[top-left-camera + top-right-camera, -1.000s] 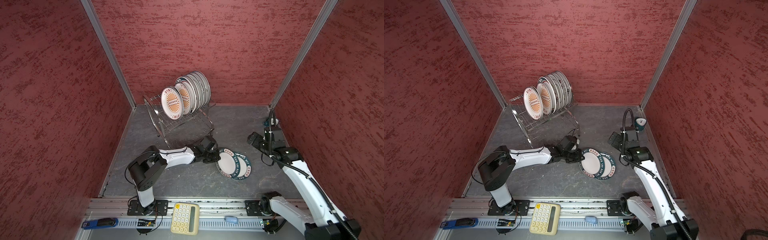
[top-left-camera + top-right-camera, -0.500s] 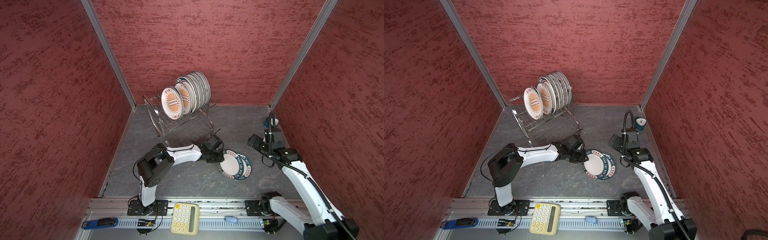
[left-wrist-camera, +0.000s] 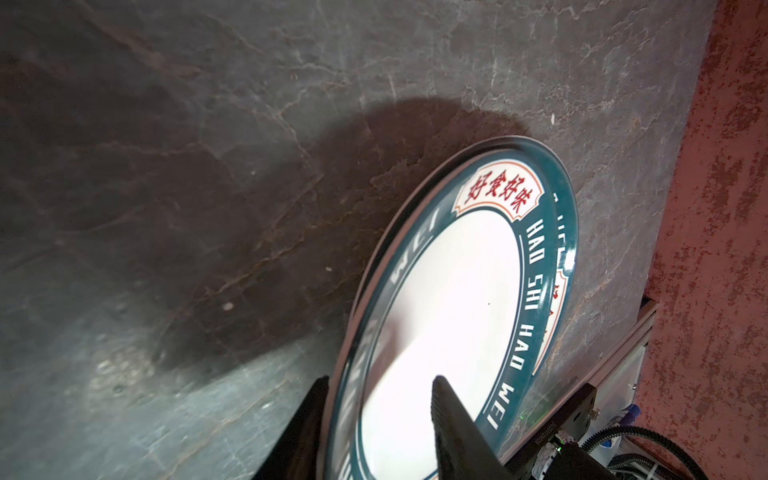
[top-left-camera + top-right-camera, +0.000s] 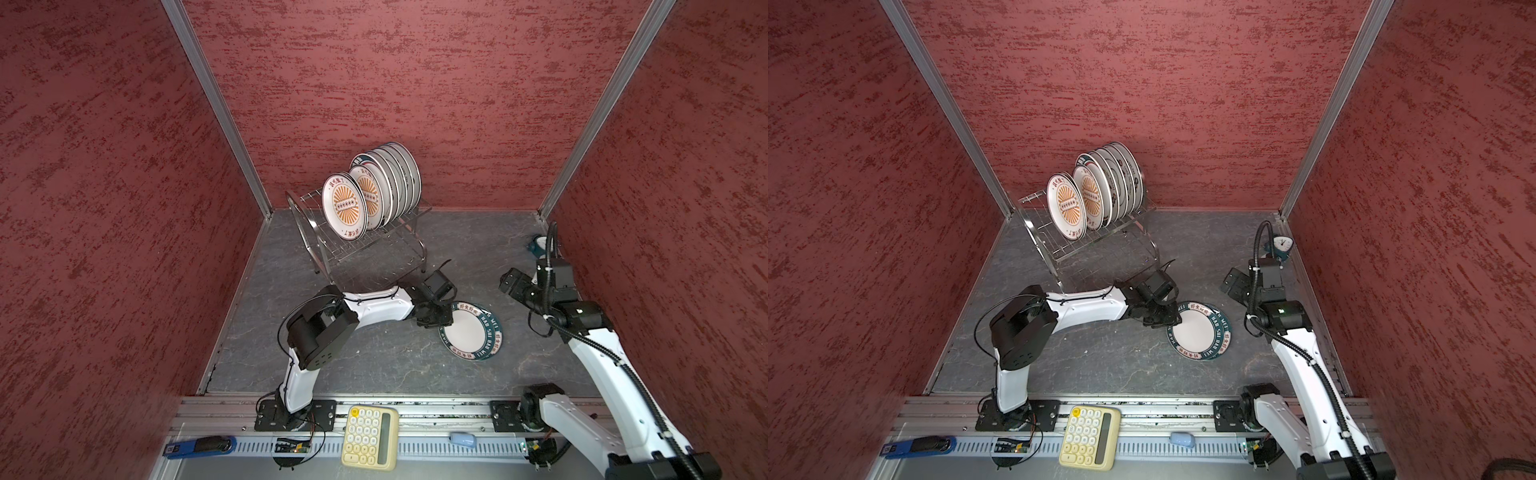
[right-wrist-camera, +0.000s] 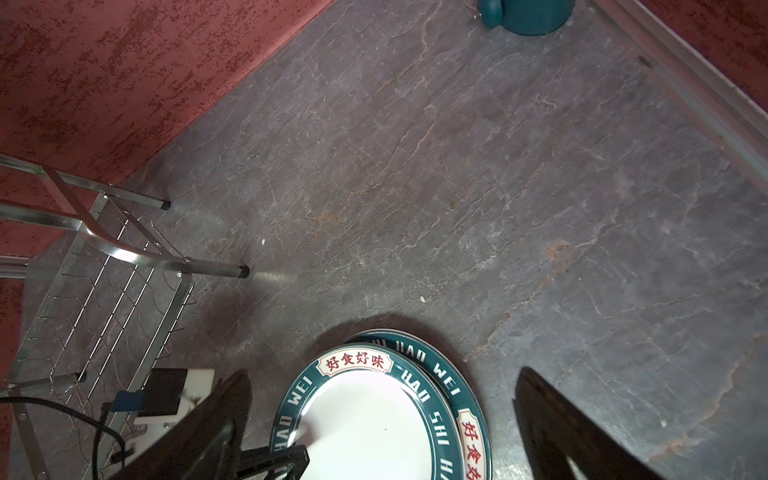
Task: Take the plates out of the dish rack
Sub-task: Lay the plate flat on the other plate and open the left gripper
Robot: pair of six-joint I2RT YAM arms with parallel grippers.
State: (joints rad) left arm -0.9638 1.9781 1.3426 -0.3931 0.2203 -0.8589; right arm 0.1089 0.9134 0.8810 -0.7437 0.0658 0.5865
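Note:
Several white plates [image 4: 374, 191] [image 4: 1096, 191] stand on edge in the top shelf of the steel dish rack [image 4: 353, 249] [image 4: 1084, 245] at the back. Two teal-rimmed plates [image 4: 471, 330] [image 4: 1198, 330] [image 5: 365, 415] lie stacked on the table, the upper one shifted a little off the lower. My left gripper [image 4: 446, 318] [image 4: 1173, 318] [image 3: 378, 380] is low at the upper plate's [image 3: 453, 299] near rim. Its jaws are open, one finger outside the rim and one over the white centre. My right gripper [image 4: 509, 282] [image 4: 1231, 282] [image 5: 384, 372] hovers wide open and empty, to the right of the stack.
A teal clock [image 4: 1282, 245] [image 5: 528, 16] stands in the back right corner. Red walls close in three sides. Off the table's front edge, on the rail, lie a yellow calculator [image 4: 370, 432], a blue stapler [image 4: 199, 446] and a small pale blue object [image 4: 461, 439].
My left gripper pushed the upper teal-rimmed plate rightward further onto the lower one, then opened its jaws around the rim. The right arm has barely moved.

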